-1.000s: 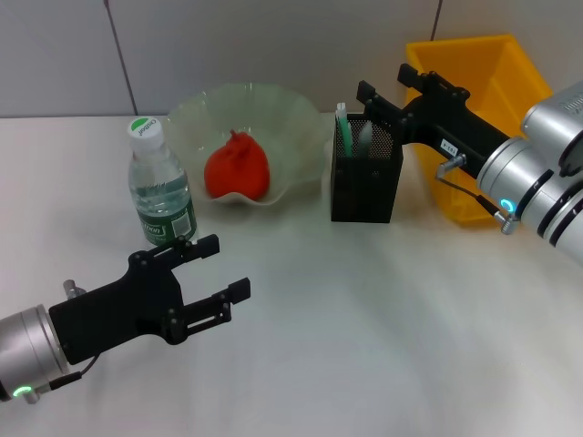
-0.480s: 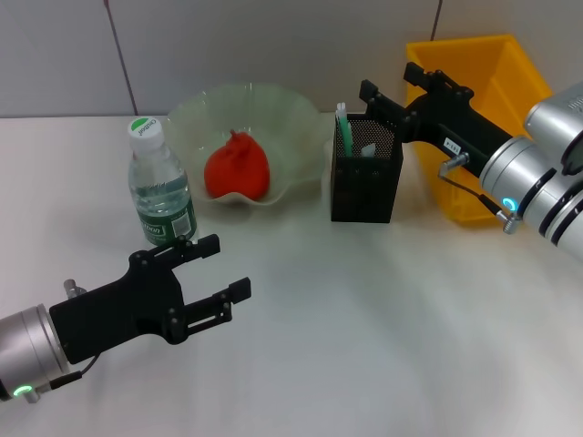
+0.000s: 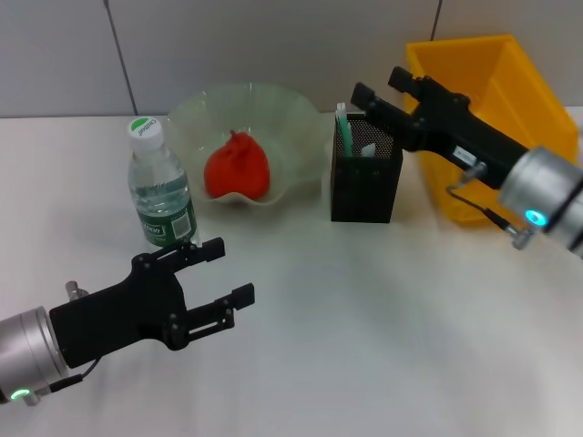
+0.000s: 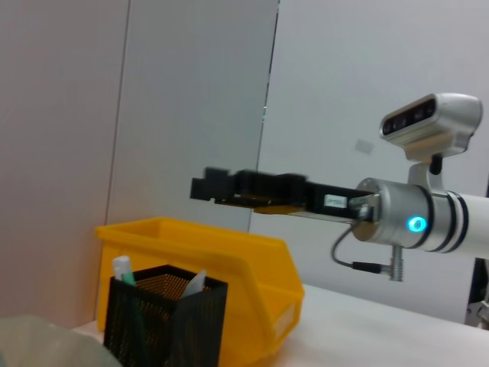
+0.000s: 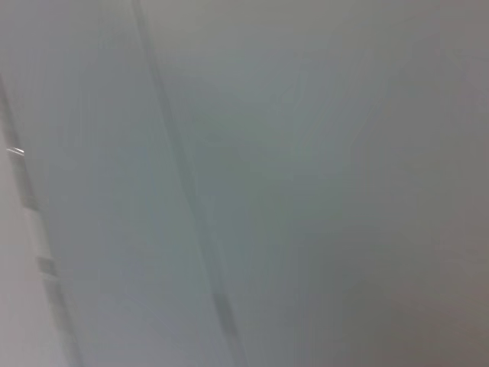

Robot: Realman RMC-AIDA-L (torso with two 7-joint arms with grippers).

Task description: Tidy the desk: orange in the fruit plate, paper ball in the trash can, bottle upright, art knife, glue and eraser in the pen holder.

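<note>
Right gripper [image 3: 375, 89]: you have it above the pen holder [image 3: 366, 173] near the tabletop's far edge, jaws spread and empty; likely just past a drop
Left gripper [image 3: 219, 275]: idles released near the front-left edge
Pen holder: black mesh, green-and-white items upright inside
Bottle [image 3: 159, 189]: upright

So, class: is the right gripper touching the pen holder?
Apart. The left wrist view shows the right gripper hanging clear above the pen holder.
</note>
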